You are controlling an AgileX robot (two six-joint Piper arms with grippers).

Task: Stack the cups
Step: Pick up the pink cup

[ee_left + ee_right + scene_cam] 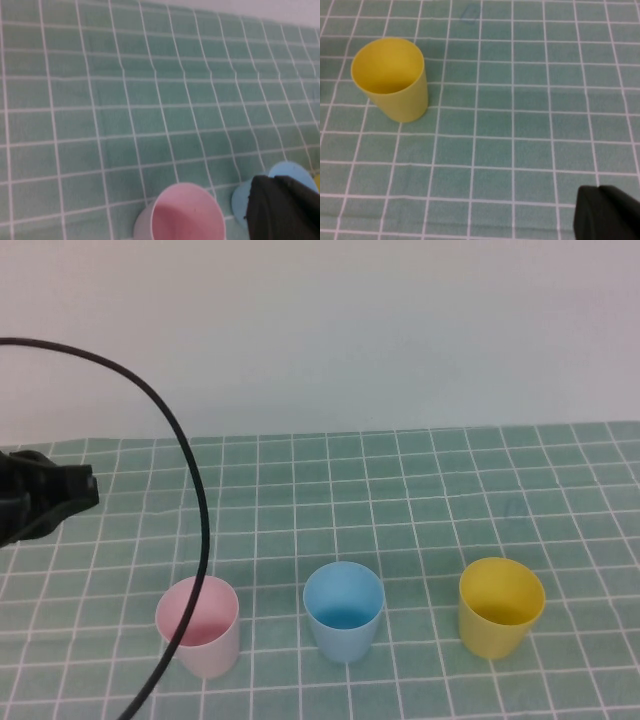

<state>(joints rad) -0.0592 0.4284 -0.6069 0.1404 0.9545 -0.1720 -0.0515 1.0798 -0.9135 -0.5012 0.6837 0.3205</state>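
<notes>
Three cups stand upright in a row near the front of the surface (420, 480), a green cloth with a white grid: the pink cup (198, 626) on the left, the blue cup (344, 610) in the middle, the yellow cup (501, 606) on the right, each well apart from its neighbour. None is stacked yet.

The left tool (60, 495) hovers at the left edge of the high view, behind and to the left of the pink cup, shut and holding nothing. The right tool (607, 212) is out of the high view; its wrist camera shows only a dark part of it, shut and empty, with the yellow cup near it.

The first pick looks like the step in hand. To do it well, the left tool should spread its fingers, take the pink cup by the rim or wall, lift it straight, and lower it centred over the blue cup's mouth, since tapered cups jam if tilted.

A black cable (190, 480) loops across the pink cup in the high view and could snag. Open cloth lies behind the row; the front edge is close.
</notes>
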